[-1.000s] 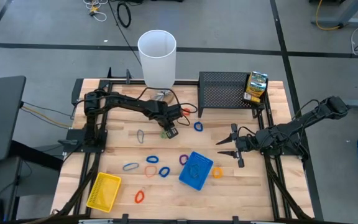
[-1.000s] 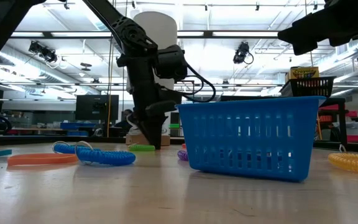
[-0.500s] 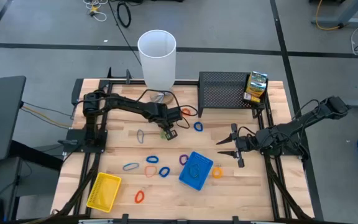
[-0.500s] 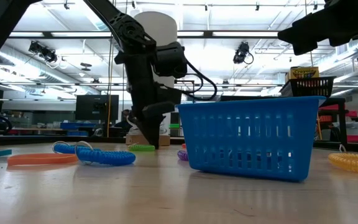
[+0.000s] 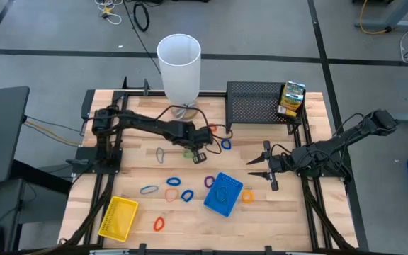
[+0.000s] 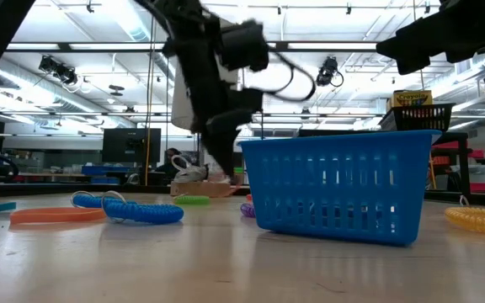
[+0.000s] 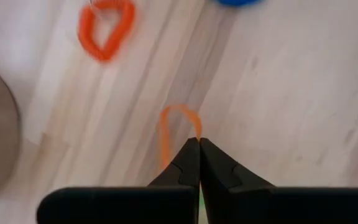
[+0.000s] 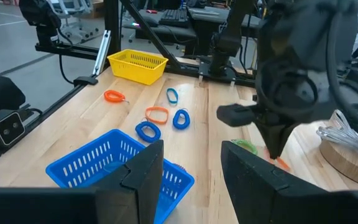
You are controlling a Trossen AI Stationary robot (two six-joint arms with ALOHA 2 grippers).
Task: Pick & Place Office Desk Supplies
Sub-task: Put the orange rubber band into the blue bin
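My left gripper hung over the middle of the counter, between a green loop and a blue loop. My right gripper waited, fingers spread, beside the blue tray. The yellow tray lay at the near left corner.

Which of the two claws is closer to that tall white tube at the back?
The left gripper, just in front of the white tube. The right gripper waits farther forward and off to its right.

Left tool closed; right tool seemingly parted.
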